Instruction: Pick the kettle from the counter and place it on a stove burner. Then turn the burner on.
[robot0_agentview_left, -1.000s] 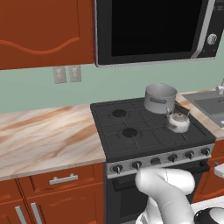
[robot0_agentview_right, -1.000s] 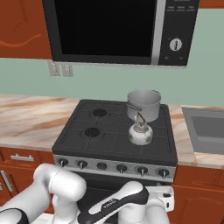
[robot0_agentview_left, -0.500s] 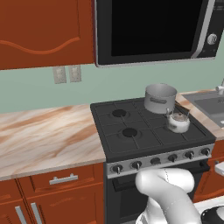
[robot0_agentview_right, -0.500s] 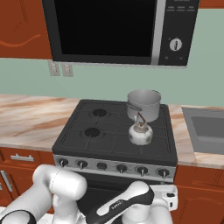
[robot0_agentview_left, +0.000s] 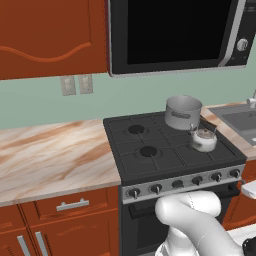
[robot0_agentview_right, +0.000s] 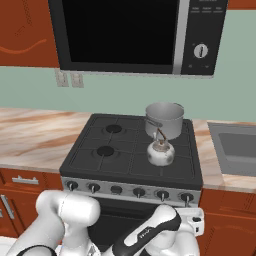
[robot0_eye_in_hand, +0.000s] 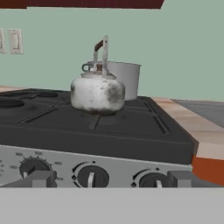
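One squat stained off-white kettle (robot0_eye_in_hand: 97, 91) sits on right near black burner grate (robot0_eye_in_hand: 131, 124); gripper (robot0_eye_in_hand: 109, 179) jaws apart near row of black stove knobs (robot0_eye_in_hand: 91, 177); risk: turning wrong knob, lighting other burner.

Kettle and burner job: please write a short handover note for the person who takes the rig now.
Gripper: open, holding nothing, low in front of the stove's knob row.
Kettle: upright on the front right stove burner, just in front of the grey pot on the rear right one; none of the counter is under it.
Done: kettle is placed on a burner.
Left: turn that burner's knob on. No flame shows under the kettle. Which knob serves that burner cannot be told.
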